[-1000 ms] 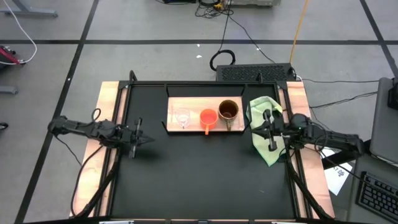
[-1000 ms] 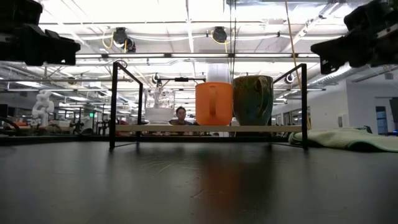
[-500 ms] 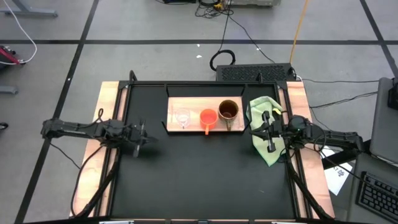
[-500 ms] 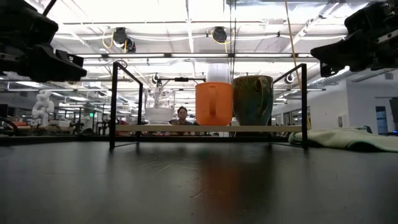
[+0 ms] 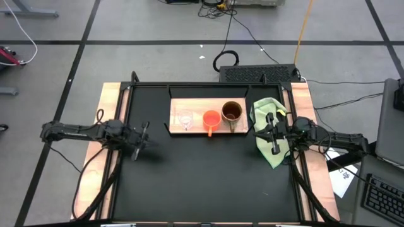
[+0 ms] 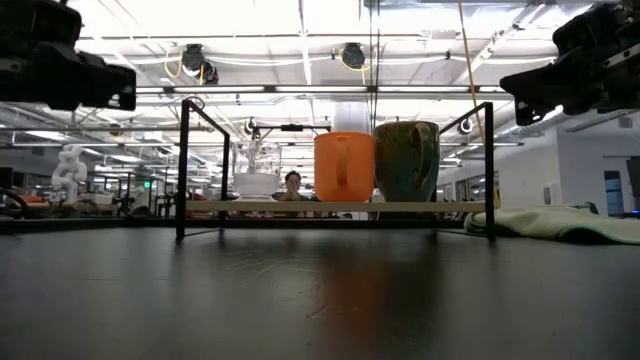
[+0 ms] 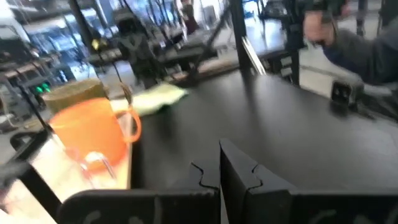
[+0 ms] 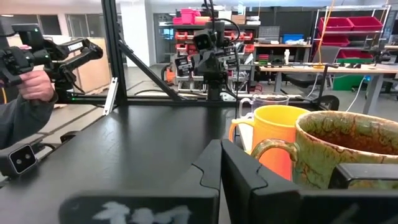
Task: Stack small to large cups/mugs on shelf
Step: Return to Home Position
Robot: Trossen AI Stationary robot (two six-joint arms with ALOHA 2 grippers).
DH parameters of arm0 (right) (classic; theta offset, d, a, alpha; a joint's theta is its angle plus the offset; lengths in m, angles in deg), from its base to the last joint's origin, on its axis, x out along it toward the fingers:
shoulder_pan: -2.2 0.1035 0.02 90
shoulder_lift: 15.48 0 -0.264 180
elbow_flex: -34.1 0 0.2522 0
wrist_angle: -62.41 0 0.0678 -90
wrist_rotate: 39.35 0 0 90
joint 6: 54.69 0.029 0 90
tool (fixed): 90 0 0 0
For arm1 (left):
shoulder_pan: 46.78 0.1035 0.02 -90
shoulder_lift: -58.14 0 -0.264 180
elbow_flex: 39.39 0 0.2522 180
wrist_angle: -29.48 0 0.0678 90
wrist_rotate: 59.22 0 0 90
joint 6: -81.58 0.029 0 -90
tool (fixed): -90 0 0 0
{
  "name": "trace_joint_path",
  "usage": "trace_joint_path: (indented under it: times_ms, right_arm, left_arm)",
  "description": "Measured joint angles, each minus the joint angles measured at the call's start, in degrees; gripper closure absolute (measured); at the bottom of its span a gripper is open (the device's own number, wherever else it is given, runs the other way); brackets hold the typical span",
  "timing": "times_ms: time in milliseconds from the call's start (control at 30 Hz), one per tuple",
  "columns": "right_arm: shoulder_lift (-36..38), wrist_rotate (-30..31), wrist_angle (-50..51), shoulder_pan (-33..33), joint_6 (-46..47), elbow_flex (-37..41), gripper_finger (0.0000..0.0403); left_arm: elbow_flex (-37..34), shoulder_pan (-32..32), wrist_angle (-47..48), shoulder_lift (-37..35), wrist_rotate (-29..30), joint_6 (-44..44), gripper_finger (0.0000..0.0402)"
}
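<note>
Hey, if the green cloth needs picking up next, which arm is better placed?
Right. The right claw hangs directly over the cloth at the table's right edge; the left claw sits far across the table.

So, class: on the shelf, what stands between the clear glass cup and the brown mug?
The orange mug stands between them on the shelf, seen in the high view.

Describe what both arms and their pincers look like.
Both arms are slim, jointed and matte black. The left arm and right arm each carry thin dark cables. The left pincer and right pincer have two flat black fingers with notched inner edges; the right one's body bears a whitish marking.
</note>
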Motion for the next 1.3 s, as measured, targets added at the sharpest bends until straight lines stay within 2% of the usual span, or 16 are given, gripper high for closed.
trace_joint_path:
  times_ms: [233,500,800,1033,1300]
  right_arm:
    - [0.0,-0.1,-0.4,0.0,0.2,0.0,0.0403]
    - [0.0,-0.1,-1.8,0.0,0.2,0.0,0.0403]
    - [0.0,-0.1,-1.7,0.0,1.6,0.1,0.0403]
    - [0.0,-0.1,-1.7,0.0,1.6,0.1,0.0403]
    - [0.0,-0.1,-1.7,0.0,1.7,0.1,0.0403]
  left_arm:
    - [0.0,0.0,-3.8,0.0,1.9,-1.2,0.0401]
    - [0.1,0.0,-9.0,0.0,2.7,-9.8,0.0401]
    - [0.1,0.0,-8.7,0.0,2.7,-10.4,0.0401]
    - [0.1,0.0,-8.6,0.0,2.7,-11.8,0.0383]
    - [0.1,0.0,-8.6,0.0,2.7,-9.8,0.0396]
